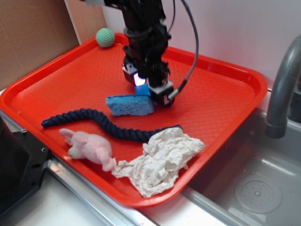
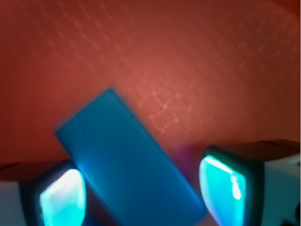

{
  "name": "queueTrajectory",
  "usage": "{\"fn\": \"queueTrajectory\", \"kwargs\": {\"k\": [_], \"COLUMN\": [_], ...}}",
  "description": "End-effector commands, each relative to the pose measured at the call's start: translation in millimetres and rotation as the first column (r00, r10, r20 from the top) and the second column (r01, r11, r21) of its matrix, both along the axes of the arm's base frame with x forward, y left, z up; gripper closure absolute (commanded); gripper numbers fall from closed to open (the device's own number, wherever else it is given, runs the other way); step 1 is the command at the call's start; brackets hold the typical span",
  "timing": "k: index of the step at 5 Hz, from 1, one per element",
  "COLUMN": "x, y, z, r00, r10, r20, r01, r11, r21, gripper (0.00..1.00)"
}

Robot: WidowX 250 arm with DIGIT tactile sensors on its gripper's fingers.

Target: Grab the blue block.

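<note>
The blue block (image 2: 127,155) lies flat on the red tray (image 1: 221,94), turned diagonally between my fingers in the wrist view. My gripper (image 2: 141,195) is open and lowered around it. The left pad (image 2: 63,197) sits close against the block's edge, while the right pad (image 2: 221,193) stands a little apart from its corner. In the exterior view the gripper (image 1: 146,88) is down at the tray's middle and only a sliver of the blue block (image 1: 143,89) shows between the fingers.
A lighter blue sponge (image 1: 129,105) lies directly in front of the gripper. A navy rope (image 1: 94,120), pink plush toy (image 1: 89,148) and white cloth (image 1: 162,160) fill the tray's near side. A green ball (image 1: 105,37) sits at the back. Faucet (image 1: 282,89) and sink (image 1: 254,188) are right.
</note>
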State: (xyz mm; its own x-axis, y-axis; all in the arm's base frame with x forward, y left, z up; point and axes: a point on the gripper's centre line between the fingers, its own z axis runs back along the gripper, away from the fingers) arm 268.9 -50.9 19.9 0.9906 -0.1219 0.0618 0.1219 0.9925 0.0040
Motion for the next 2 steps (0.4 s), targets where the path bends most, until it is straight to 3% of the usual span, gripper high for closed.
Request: {"fn": "queueTrajectory", "kwargs": {"k": [1, 2], "x": [-2, -1], "y": [23, 55], "z": [6, 54], "r00": [0.999, 0.998], "r10": [0.026, 0.026], "r20": [-0.029, -0.057], "r01": [-0.025, -0.024], "r11": [0.999, 0.999], "r21": [0.038, 0.03], "gripper": [1.0, 1.0]}}
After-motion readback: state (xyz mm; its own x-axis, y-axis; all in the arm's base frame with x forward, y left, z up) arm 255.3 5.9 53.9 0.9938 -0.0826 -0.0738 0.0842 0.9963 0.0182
